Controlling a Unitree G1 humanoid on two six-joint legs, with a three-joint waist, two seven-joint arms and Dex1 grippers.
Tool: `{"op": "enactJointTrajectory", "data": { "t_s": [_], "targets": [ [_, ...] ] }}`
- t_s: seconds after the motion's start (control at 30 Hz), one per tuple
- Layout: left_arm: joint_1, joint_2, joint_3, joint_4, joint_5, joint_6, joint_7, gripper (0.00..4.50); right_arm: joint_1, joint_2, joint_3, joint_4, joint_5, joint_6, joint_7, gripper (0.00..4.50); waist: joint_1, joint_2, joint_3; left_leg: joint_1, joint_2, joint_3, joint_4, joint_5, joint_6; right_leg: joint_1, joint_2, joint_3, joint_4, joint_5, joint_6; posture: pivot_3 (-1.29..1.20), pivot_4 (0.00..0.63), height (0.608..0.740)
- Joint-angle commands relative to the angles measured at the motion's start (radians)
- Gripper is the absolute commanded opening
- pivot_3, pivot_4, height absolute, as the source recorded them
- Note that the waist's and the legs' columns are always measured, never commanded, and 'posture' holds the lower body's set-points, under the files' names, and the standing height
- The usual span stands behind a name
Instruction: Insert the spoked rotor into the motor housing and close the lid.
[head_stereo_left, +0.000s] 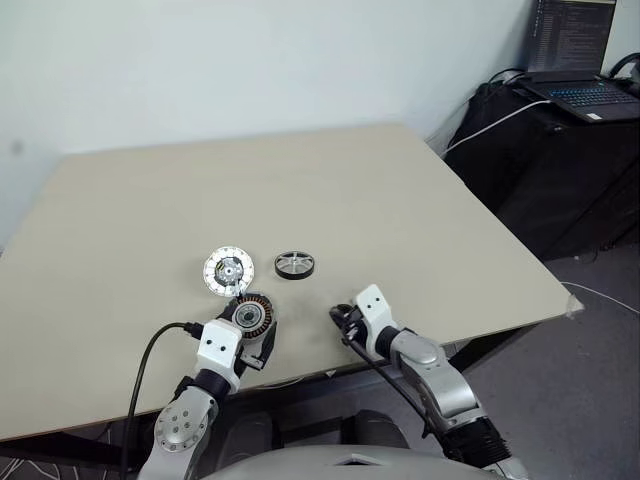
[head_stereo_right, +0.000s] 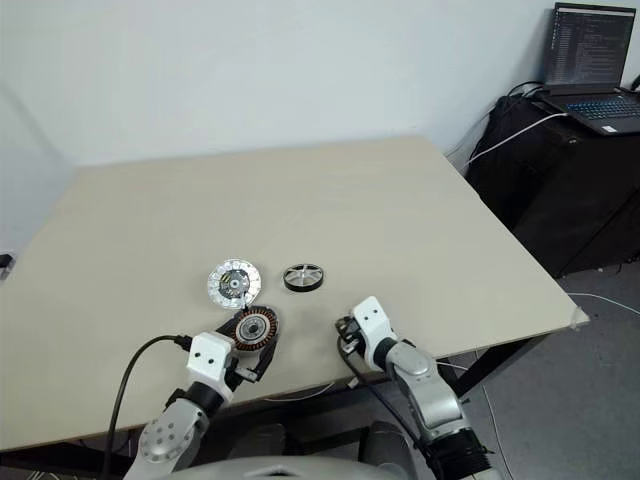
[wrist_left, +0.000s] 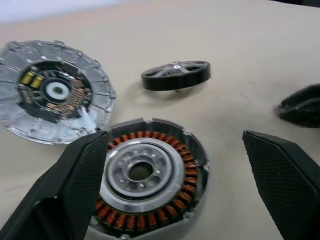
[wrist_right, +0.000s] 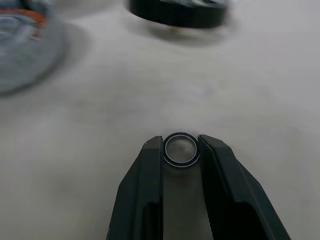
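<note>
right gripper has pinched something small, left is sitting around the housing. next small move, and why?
Probably lift the right gripper a little to test its grip: its fingers flank a small black ring on the table. The spoked rotor lies untouched beyond it, the lid face-up beside it, and the open left gripper straddles the motor housing without clamping it.

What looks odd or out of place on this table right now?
The right tool is pinching a tiny black ring, not the spoked rotor, which lies untouched on the table. The housing sits between the open left tool's fingers.
</note>
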Motion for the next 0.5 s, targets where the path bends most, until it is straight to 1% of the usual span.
{"op": "enactJointTrajectory", "data": {
  "t_s": [0.03,0.13,0.27,0.33,0.5],
  "targets": [
    [-0.018,-0.018,0.039,-0.011,0.006,-0.058,0.043,4.50,-0.070,0.022,0.043,-0.059,-0.030,-0.007,-0.001,0.69,0.001,0.000,0.000,0.000,0.000,0.000,0.000,0.000,0.000,0.000,0.000,0.000,0.000,0.000,0.000,0.00,0.000,0.740],
    [-0.019,-0.032,0.082,-0.008,0.015,-0.094,0.090,4.50,-0.137,0.062,0.088,-0.022,-0.058,-0.002,-0.013,0.69,0.000,0.000,0.000,0.000,0.000,0.000,0.000,0.000,0.000,0.000,0.000,0.000,0.000,0.000,0.000,0.00,0.000,0.740],
    [-0.005,-0.041,0.106,-0.016,-0.002,-0.112,0.098,4.50,-0.190,0.087,0.136,0.028,-0.086,-0.013,0.000,0.69,0.003,-0.001,0.000,0.000,0.000,0.000,0.000,0.000,0.000,0.000,0.000,-0.001,0.001,0.000,-0.001,0.00,0.000,0.740],
    [0.009,-0.037,0.104,-0.024,-0.006,-0.118,0.087,4.50,-0.206,0.094,0.155,0.044,-0.093,-0.018,0.008,0.69,0.003,-0.001,-0.001,-0.001,-0.001,0.000,0.000,0.000,0.000,0.000,0.000,-0.001,0.000,-0.001,0.000,0.00,0.000,0.740],
    [0.091,0.009,0.079,-0.064,-0.042,-0.098,-0.004,4.50,-0.258,0.123,0.203,0.106,-0.115,-0.042,0.032,0.69,-0.006,-0.003,0.000,-0.001,-0.001,0.001,0.000,0.000,0.000,-0.001,0.000,0.000,0.000,-0.001,0.000,0.00,0.000,0.740]
  ]
}}
